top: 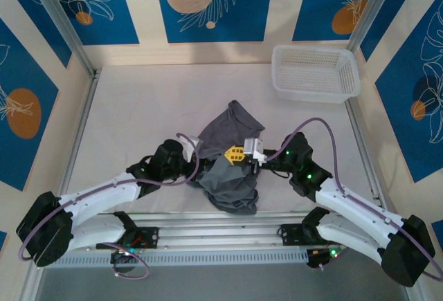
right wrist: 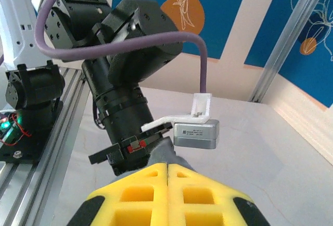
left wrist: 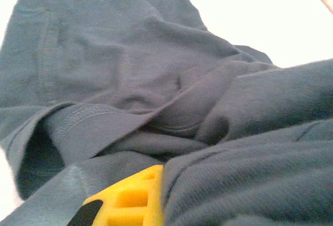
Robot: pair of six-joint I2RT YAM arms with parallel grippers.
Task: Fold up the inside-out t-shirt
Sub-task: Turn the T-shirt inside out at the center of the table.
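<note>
the inside-out t-shirt (top: 232,187) lies crumpled in a heap on the tabletop (top: 138,114), close to the near edge and between the two arms. it is slate-grey and not spread out; one part of it reaches toward the far side and another part is bunched toward the near edge.

the left fingers (top: 201,168) are at the left border of the heap. in the left wrist view one yellow finger (left wrist: 127,201) shows at the bottom, and grey cloth is pressed directly against its inner side and lies over the other finger, so the left fingers are pinching a fold of the t-shirt.

the right fingers (top: 237,154) are over the middle of the heap. in the right wrist view they (right wrist: 167,170) are pressed together, with a peak of grey cloth just at their tips; i cannot tell if cloth is caught between them. the left arm (right wrist: 130,54) stands just behind this peak.

a white basket (top: 315,73) sits at the far right corner, well apart from the t-shirt.
</note>
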